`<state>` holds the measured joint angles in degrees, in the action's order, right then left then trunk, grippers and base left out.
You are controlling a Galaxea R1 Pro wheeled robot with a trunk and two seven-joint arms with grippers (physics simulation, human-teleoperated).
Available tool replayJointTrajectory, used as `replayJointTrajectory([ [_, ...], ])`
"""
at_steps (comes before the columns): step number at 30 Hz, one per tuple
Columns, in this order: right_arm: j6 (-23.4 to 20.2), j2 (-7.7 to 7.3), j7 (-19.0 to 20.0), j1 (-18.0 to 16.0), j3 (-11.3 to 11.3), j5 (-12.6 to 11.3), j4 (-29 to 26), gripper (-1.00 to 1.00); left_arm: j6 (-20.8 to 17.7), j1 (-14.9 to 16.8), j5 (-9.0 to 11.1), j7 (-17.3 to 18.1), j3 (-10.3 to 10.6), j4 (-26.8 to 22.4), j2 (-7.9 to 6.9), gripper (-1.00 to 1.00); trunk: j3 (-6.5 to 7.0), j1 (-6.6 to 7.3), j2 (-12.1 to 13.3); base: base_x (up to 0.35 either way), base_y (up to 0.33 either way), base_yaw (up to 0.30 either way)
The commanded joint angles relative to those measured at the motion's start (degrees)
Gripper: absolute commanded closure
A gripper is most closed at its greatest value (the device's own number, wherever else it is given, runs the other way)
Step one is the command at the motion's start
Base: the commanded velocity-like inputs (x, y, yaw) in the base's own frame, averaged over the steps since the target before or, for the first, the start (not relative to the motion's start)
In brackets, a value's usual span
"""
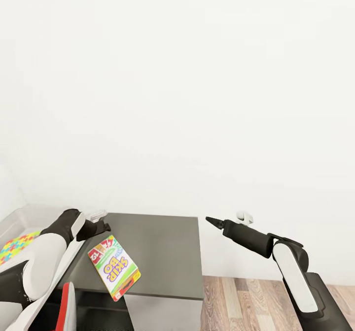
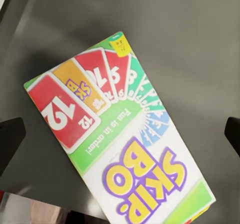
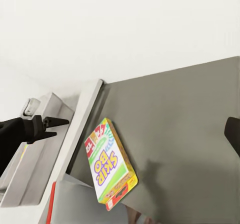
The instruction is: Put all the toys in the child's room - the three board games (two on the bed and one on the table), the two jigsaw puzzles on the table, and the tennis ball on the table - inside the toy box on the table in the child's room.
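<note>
We are in the middle of moving a board game: the SKIP-BO box [image 1: 114, 267] lies tilted on a dark grey surface [image 1: 162, 252], its lower end jutting past that surface's near edge. Our left end effector [image 1: 101, 226] hovers just above the box's top end with its fingers spread apart and nothing between them; whether it is about to grasp or has just let go, we cannot tell. Our right end effector [image 1: 213, 221] hangs well apart over the far side, empty, its fingers spread wide open.

To our left sits the pale grey toy box [image 1: 15, 221] with a jigsaw puzzle [image 1: 17, 246] already inside. Next, we judge, the left end effector must grip the box firmly and carry it over the tray's rim. The overhang is a risk: a nudge could tip the box to the wood floor [image 1: 246, 301].
</note>
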<state>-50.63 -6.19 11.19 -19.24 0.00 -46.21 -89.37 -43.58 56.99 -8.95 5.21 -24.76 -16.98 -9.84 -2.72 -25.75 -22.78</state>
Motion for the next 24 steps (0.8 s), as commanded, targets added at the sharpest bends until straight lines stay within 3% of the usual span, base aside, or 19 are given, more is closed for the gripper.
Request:
replayJointTrajectory([
  [1,-0.2,-0.01,0.3,-0.1,0.0,0.3,0.0,-1.00,-0.3,0.1,-0.6,0.5,-0.4,-0.1,0.04,-1.00,-0.23,-0.04,-0.1,0.000,0.000,0.000],
  [15,-0.2,0.03,0.3,0.0,0.0,0.2,0.0,-1.00,-0.2,0.1,-0.6,0.4,-1.2,-0.1,0.00,-1.00,-1.54,-0.04,-0.1,0.000,0.000,0.000],
  [24,-0.2,0.03,0.3,0.0,0.0,0.3,0.0,-1.00,-0.1,0.1,-0.6,0.7,-9.4,-0.2,-0.77,-1.00,-2.38,-0.04,-0.1,0.000,0.000,0.000],
])
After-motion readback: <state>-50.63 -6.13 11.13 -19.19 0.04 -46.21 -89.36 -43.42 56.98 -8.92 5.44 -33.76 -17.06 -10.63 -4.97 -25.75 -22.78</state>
